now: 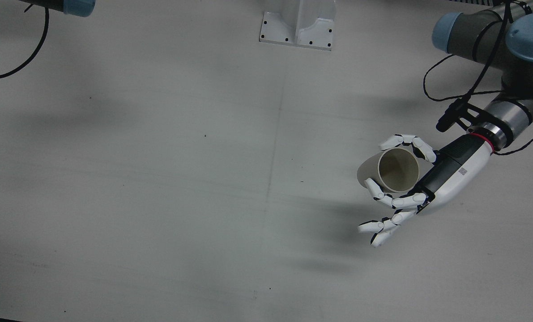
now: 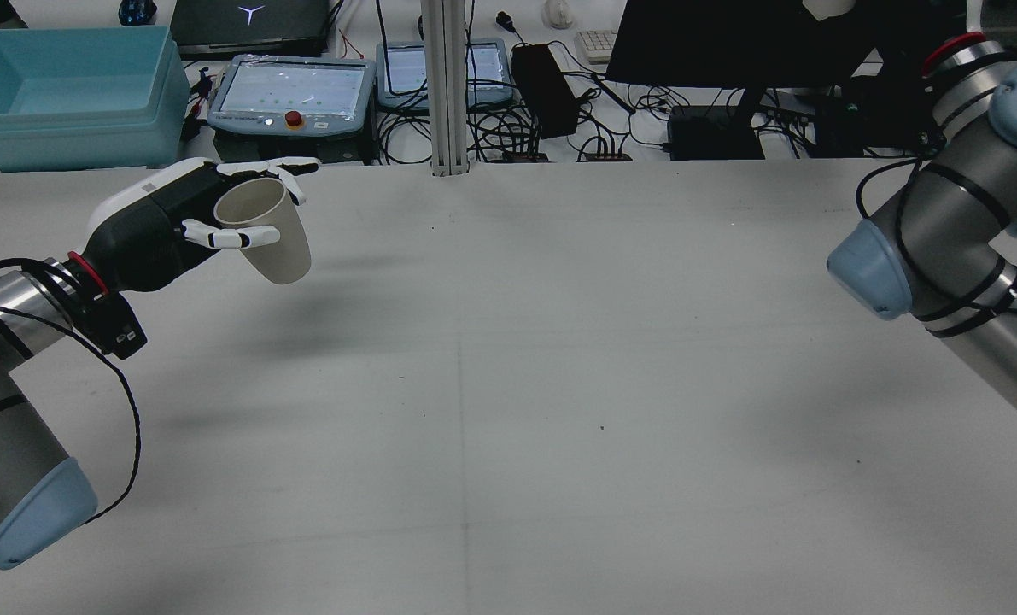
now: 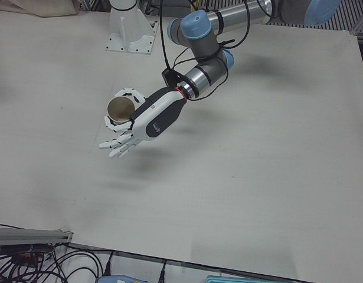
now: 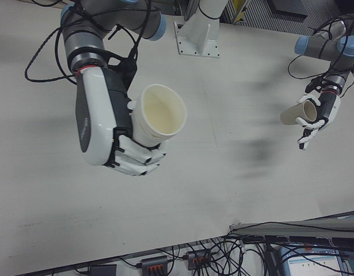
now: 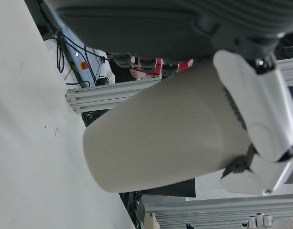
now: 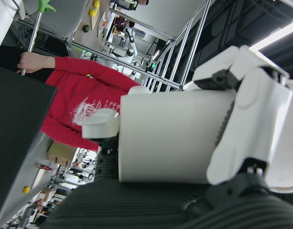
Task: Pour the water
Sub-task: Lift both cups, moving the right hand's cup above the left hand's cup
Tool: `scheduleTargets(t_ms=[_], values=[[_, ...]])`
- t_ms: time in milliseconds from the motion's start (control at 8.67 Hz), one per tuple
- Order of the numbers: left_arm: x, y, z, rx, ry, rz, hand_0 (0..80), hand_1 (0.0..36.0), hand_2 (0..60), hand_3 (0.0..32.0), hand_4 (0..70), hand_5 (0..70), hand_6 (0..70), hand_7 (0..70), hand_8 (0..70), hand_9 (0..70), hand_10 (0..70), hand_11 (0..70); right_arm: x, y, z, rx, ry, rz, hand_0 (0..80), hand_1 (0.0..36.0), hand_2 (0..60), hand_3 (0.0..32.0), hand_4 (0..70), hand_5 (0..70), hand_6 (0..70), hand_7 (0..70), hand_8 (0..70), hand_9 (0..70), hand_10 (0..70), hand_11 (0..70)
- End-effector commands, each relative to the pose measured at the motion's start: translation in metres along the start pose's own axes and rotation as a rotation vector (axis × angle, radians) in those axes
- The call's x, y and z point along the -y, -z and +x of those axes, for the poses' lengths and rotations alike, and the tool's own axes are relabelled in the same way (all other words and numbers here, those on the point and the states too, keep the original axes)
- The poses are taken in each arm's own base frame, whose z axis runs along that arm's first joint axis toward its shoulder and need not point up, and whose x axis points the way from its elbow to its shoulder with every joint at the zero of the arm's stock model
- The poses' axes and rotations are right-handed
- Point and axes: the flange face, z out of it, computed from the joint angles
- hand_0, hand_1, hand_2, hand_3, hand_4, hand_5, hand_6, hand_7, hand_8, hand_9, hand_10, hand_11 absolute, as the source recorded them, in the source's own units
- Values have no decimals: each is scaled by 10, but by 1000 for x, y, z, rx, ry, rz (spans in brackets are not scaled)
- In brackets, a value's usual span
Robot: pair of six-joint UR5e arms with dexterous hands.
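left hand (image 1: 420, 185) holding cup (image 1: 389, 172), no readable labels

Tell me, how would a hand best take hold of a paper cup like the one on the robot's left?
Probably around the side wall, from the side. The left hand does just that: its fingers wrap the paper cup below the rim, leaving the mouth free. The tapered wall gives a wide surface; the thin rim would likely buckle.

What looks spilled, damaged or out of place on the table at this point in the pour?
Nothing stands out. The left hand holds a tan paper cup roughly upright in the air, and the right hand holds a white cup, tilted. No water shows in either cup, and the table shows no spill.
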Motion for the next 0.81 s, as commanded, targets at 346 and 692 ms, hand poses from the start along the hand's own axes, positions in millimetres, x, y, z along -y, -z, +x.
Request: scheduleTargets(t_ms=[346,692], values=[[7,-4,-39,52,10,8,396,360,600,0,383,700,84,199,36,65,12,34,-314,-15,126,4,505,-350,602,360,600,0,700,700,695,700,582,700,608,700],[-3,-9,-37,48,-1,-13,405,360,600,0,386,700,88,207,35,62,8,29,-362,71,252,-35,797,-352,587,357,600,0,700,700,610,700,495,680,579,700]])
